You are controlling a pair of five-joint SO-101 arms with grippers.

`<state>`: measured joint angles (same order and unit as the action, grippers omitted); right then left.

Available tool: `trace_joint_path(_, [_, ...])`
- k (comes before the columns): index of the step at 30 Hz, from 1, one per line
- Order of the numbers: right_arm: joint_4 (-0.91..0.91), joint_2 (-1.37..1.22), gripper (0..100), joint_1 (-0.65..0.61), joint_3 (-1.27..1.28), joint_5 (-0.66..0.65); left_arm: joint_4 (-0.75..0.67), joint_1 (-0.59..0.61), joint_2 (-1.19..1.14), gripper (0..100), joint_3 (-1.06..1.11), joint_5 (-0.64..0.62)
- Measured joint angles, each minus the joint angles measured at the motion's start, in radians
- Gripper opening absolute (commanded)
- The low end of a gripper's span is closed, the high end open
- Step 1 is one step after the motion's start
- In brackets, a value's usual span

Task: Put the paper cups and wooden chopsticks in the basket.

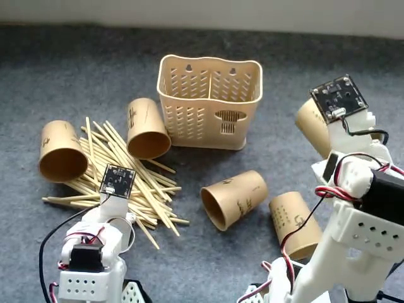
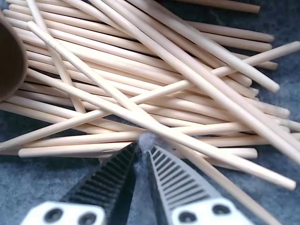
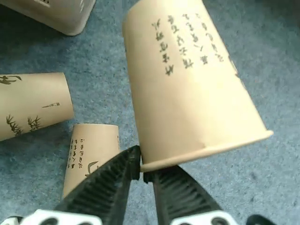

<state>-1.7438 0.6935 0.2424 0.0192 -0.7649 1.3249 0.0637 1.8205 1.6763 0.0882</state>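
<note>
Nearest us on the left, our left gripper [image 2: 142, 144] sits low at the near edge of the chopsticks [image 1: 154, 186], its fingers drawn almost together on nothing. We judge the sticks light, stiff and smooth, apt to roll and to drag crossed neighbours. A loose one at the pile's edge, pinched near mid-length, looks the best hold. Left of the pile lies the leftmost cup [image 1: 61, 151]. Right of it, the tipped cup [image 1: 147, 129] rests just beside the basket [image 1: 189, 117], which stands upright at the far middle, split by a partition. Further right, the middle cup [image 1: 235, 199] and the near cup [image 1: 295, 224] lie on their sides on the carpet, apart from each other. Our right gripper [image 3: 142, 168] is clamped on the rim of the held cup [image 3: 187, 79], up off the carpet to the basket's right. We take the paper cups for light, thin-walled and easily crushed, so a gentle rim pinch suits them. The room between held cup and basket looks open; the tall rim and narrow halves are the edges we must clear.
</note>
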Motion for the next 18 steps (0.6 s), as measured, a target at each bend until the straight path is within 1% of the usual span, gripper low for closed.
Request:
trace_joint_path(3, [0.000,0.000,0.6,-0.049,-0.060,0.005,0.000,0.000,0.000,2,0.000,0.000])
trace_joint_path(8, [-0.002,0.008,0.6,-0.166,-0.160,0.086,0.000,0.000,0.000,2,0.000,0.000])
trace_joint_path(13, [-0.002,0.008,0.6,-0.273,-0.278,0.199,0.000,0.000,0.000,2,0.000,0.000])
trace_joint_path(18, [0.089,0.009,0.6,-0.358,-0.318,0.328,0.000,0.000,0.000,2,0.000,0.000])
